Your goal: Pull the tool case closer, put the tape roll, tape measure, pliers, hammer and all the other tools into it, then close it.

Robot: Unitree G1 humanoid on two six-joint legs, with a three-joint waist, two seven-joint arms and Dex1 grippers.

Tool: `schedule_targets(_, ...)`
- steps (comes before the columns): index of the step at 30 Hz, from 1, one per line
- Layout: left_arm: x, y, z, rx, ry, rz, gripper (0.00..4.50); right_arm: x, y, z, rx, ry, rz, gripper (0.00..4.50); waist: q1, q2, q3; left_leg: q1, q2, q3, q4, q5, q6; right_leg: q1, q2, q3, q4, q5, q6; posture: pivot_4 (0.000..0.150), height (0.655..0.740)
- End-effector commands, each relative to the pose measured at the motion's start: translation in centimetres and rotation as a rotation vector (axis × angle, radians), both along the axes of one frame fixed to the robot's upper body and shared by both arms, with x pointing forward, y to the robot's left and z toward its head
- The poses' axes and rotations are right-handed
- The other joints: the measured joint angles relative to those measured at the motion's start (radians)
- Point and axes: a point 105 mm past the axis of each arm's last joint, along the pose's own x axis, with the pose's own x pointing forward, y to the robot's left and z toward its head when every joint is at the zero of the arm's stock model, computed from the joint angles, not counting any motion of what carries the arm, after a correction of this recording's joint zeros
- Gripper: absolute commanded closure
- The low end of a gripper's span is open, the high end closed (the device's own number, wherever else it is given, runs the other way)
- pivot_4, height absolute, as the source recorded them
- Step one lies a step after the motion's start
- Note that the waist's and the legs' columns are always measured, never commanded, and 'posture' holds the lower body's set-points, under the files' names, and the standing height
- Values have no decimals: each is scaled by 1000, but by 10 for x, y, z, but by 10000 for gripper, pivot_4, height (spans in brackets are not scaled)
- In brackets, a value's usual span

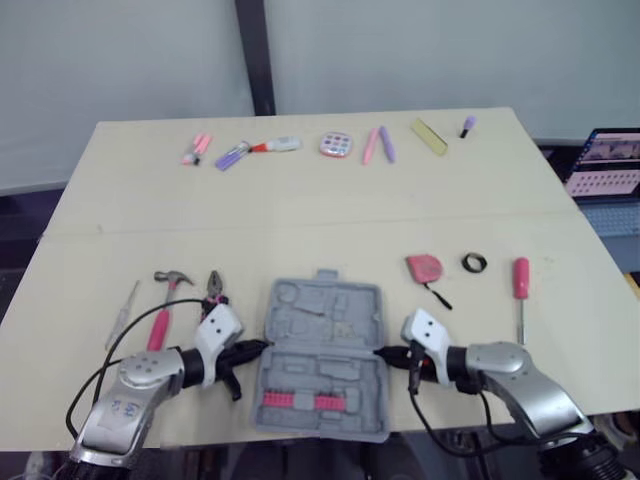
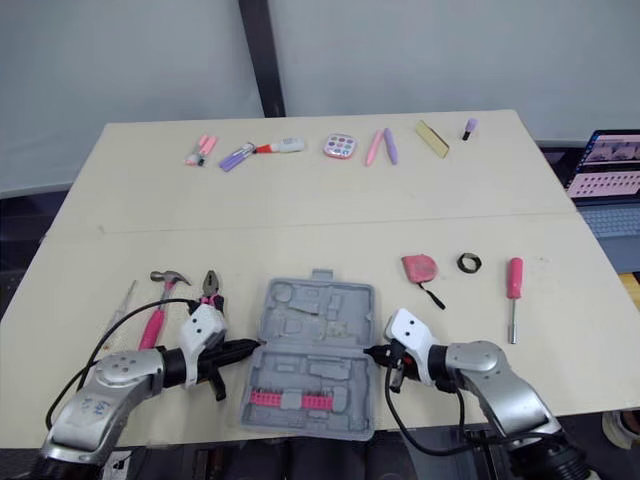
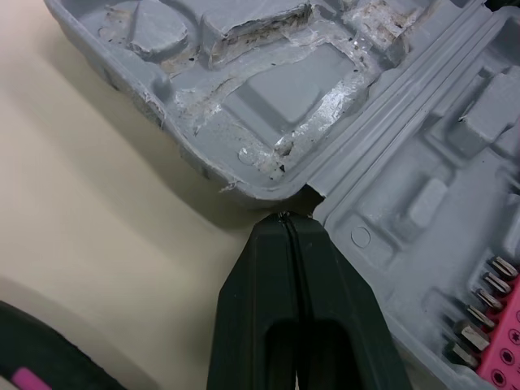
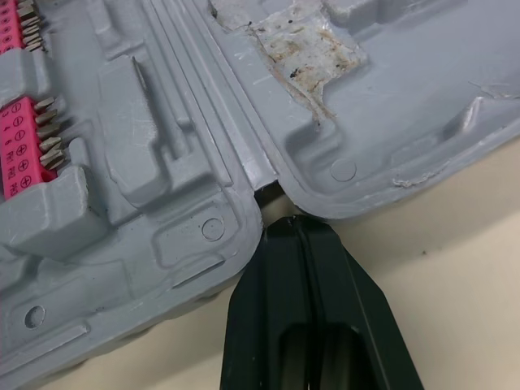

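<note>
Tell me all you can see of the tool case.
The tool case is grey plastic, lying open and flat at the front edge of the table, its two halves hinged across the middle. Its recesses look empty, except a pink bit holder in the near half. The far half looks scuffed and stained. The shut left hand and right hand touch its hinge ends.

No brand, label or sign can be read with certainty. Small black characters are printed on the pink bit holder in the tool case, but they cannot be made out.
</note>
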Motion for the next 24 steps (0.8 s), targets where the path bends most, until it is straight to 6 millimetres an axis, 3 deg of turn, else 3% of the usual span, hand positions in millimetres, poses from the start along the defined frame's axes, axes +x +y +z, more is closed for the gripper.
schedule_targets(1, -8, -5, 5, -24, -6, -10, 44664, -3, 6, 10, 22, -30, 52, 44800, 1, 0, 0, 0, 0, 0, 0, 0, 0, 0, 0, 0, 0, 0, 0, 1500, 7400)
schedule_targets(24, -30, 3, -7, -31, 68, 38, 44664, -12, 2, 9, 12, -4, 75, 44800, 3, 0, 0, 0, 0, 0, 0, 0, 0, 0, 0, 0, -2, 0, 0, 1500, 7400)
